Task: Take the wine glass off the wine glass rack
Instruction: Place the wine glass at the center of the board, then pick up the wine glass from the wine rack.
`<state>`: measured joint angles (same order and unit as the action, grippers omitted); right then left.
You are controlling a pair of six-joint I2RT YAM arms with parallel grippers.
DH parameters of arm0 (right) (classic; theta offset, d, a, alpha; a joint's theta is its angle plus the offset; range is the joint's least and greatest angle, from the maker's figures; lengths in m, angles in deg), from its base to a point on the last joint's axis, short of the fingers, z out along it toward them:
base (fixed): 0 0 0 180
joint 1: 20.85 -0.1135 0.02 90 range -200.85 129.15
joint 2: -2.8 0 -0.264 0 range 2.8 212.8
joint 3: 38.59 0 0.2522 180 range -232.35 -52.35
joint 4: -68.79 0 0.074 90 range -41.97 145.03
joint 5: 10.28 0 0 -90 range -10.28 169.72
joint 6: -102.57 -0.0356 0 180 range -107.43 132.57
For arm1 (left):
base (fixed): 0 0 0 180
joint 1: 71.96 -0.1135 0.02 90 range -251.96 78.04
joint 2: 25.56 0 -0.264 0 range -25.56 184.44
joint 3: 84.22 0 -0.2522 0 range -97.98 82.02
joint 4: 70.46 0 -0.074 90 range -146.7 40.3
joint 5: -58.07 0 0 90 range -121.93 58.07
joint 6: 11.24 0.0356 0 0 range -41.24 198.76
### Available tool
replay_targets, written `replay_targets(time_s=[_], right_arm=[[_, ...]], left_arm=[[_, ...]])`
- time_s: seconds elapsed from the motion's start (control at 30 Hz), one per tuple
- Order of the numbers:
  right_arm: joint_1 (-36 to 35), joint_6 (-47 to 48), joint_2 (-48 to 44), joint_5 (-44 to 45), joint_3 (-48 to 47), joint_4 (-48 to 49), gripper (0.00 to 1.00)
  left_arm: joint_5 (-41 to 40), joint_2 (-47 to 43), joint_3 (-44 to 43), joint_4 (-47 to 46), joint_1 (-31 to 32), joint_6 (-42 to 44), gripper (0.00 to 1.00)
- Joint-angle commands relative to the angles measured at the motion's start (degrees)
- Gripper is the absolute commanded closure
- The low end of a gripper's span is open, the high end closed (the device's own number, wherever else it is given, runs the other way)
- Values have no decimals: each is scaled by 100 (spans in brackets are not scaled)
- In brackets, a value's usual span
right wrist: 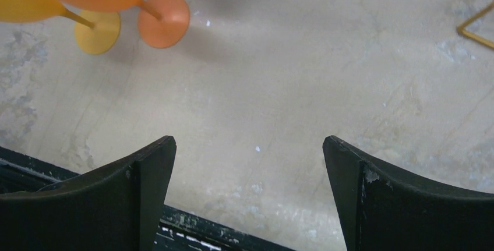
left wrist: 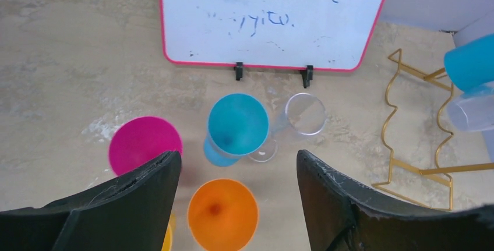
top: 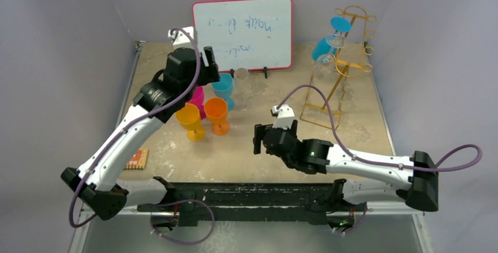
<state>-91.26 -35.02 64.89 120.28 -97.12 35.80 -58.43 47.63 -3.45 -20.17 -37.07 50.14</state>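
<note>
The wine glass rack [top: 342, 65] stands at the far right of the table [top: 364, 132]. A blue wine glass [top: 325, 47] and a clear glass [left wrist: 473, 111] are hung on its hooks. Neither gripper is near it, so the approach is judged the step in hand. A hung glass is best taken by bowl or stem and slid toward the hook's open end, not pulled downward. The right gripper [right wrist: 247, 140] is spread wide over bare table, holding nothing. The left gripper [left wrist: 237, 154] is likewise spread and empty above the standing coloured glasses [top: 216, 112].

White, black-jointed arms [top: 120, 141] trail looping purple cables [top: 468, 146].
</note>
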Motion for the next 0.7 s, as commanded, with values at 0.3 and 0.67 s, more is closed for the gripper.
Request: replay_targets(time_s=[0.3,0.67], right_arm=[[434,1026,905,-872,-1988,423,0],[622,2394,1479,-1401,-4317,-68,0]], left_arm=[[-683,-1538,651,548,-135,-97,17],[783,-1008,-73,1450,-2063,223,14]])
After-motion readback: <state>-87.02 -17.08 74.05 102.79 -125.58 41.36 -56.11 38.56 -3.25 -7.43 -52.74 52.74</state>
